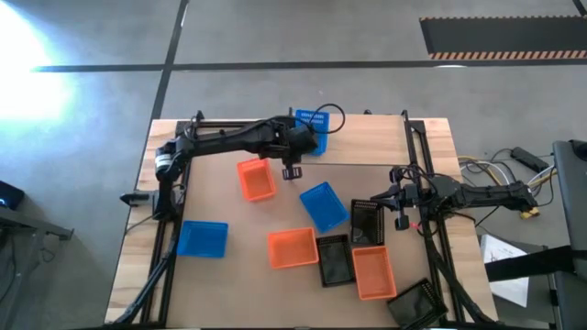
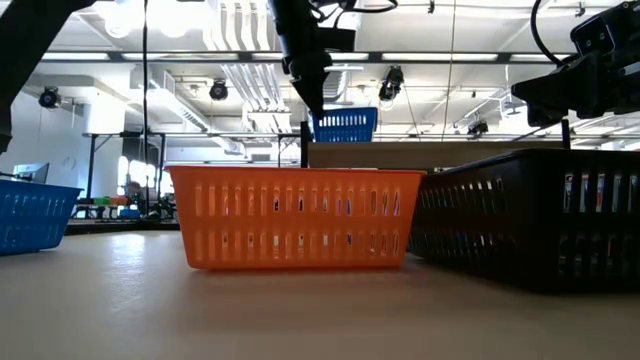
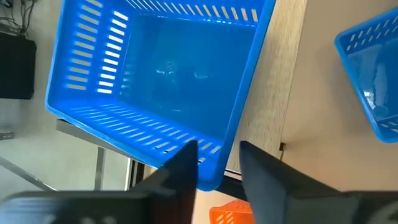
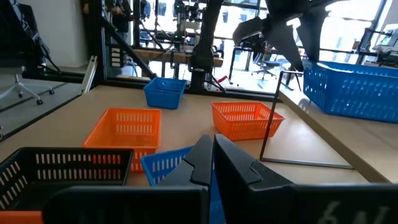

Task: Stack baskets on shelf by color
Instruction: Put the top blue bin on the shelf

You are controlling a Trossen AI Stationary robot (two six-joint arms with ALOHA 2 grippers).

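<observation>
The basket just ahead of the left hand is bright blue, its sides patterned with rows of pale vertical slots. It sits on a pale wood-grain shelf. The hand's fingers are black. Below the hand, a basket is orange; the desk is tan.
</observation>
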